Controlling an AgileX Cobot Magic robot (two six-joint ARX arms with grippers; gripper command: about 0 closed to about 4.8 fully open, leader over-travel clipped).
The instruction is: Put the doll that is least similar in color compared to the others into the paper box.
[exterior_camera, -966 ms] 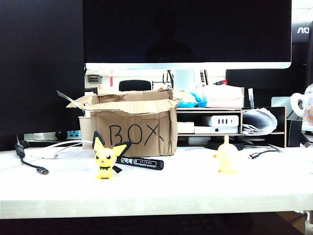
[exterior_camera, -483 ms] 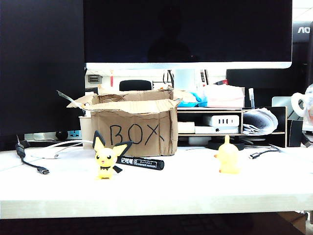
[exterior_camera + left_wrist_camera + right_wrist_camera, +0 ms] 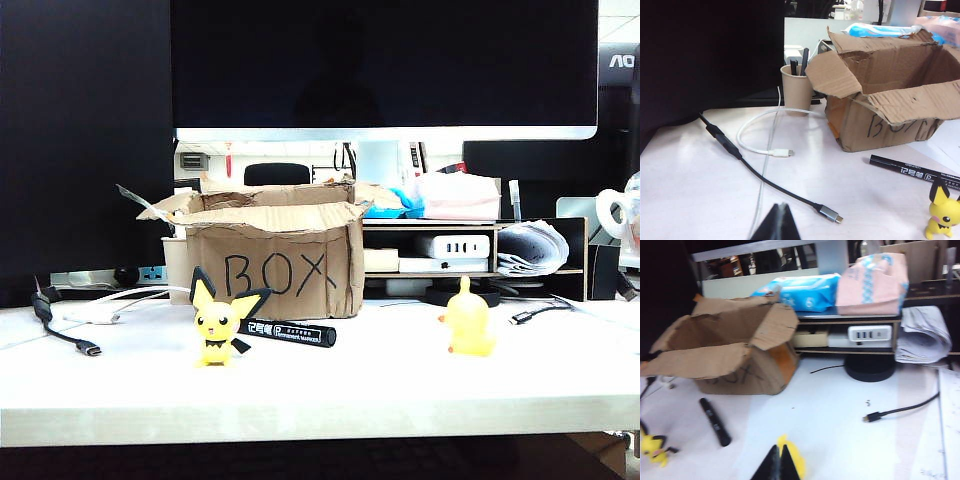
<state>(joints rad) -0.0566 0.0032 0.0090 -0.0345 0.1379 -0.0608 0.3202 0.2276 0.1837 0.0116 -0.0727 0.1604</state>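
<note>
Looking over the white table (image 3: 400, 390) from the exterior view, I find almost nothing different from one second ago. The worn brown cardboard paper box (image 3: 275, 265) with "BOX" written in black marker stands at the same place. The small yellow doll with black-tipped ears (image 3: 218, 325) is just in front of it, and the black marker pen (image 3: 290, 332) lies beside that doll. The plain yellow doll (image 3: 466, 322) stands well apart to the right; it was a little blurred before and is sharp now, but it has not really moved. No arm appears in this view, now or before.

The small white doll with red and black markings is not visible in any view. Both wrist views see only part of the inside of the box, and there only brown cardboard shows. My judgement is that the doll probably lies deep inside, hidden by the walls and ragged flaps, but I cannot confirm this.

The left gripper (image 3: 778, 220) hangs above the table near a black cable, its fingertips pressed together with nothing between them. The right gripper (image 3: 777, 462) is also fully closed and empty, high above the table and well short of the plain yellow doll. If the doll is indeed inside, the task looks finished.
</note>
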